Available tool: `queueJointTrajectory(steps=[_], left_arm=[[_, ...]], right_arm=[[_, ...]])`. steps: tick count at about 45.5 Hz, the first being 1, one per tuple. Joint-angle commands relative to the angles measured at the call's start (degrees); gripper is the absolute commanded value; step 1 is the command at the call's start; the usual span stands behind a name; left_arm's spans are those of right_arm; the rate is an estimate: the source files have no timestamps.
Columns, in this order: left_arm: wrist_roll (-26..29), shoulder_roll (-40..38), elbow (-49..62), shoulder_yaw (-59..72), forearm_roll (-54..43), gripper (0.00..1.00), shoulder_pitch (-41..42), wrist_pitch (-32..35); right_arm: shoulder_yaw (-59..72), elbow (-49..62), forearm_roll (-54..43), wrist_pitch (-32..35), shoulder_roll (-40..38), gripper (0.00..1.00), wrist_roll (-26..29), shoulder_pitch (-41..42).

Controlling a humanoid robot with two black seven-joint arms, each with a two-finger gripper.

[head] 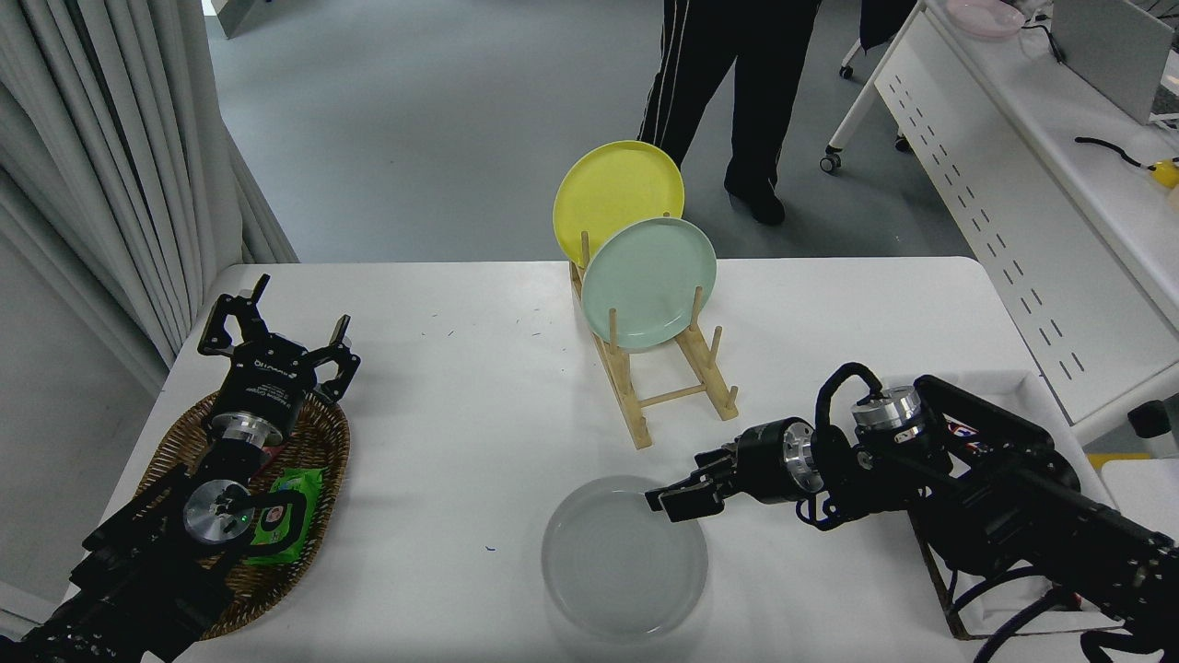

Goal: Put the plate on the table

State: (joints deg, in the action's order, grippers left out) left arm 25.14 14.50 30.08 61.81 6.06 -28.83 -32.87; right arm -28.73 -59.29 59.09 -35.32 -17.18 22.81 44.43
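The light grey plate [619,564] lies flat on the white table [461,387], near its front edge at the middle. My right gripper [677,504] comes in from the right, its tips over the plate's far right rim. Its fingers look slightly apart, and I see no grip on the rim. My left gripper [276,327] is parked at the lower left above a wicker basket, fingers spread and empty.
A wooden rack [668,387] behind the plate holds a yellow plate [612,189] and a mint green plate [649,281] upright. The wicker basket [318,451] holds a green packet [285,516]. A person's legs [728,83] are beyond the far edge. A white perforated desk [1004,203] stands at the right.
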Motion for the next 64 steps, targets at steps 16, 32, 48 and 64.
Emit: queueJointTrajectory(steps=[16, 32, 48, 64], left_arm=[[0.0, 0.0, 0.0, 0.1, 0.0, 1.00, 0.0, 0.0], [0.0, 0.0, 0.0, 0.1, 0.0, 1.00, 0.0, 0.0], [-0.1, 0.0, 0.0, 0.1, 0.0, 1.00, 0.0, 0.0], [0.0, 0.0, 0.0, 0.1, 0.0, 1.00, 0.0, 0.0]], right_arm=[[-1.9, -9.4, -1.7, 23.4, -7.2, 1.00, -0.1, 4.8], [-4.1, -8.5, -3.0, 29.1, -10.3, 1.00, -0.4, 8.5], [-4.5, -3.9, -7.9, 32.2, -14.0, 1.00, -17.1, 5.7], [-10.1, 3.4, -19.5, 32.4, -11.0, 1.00, -23.9, -2.6]])
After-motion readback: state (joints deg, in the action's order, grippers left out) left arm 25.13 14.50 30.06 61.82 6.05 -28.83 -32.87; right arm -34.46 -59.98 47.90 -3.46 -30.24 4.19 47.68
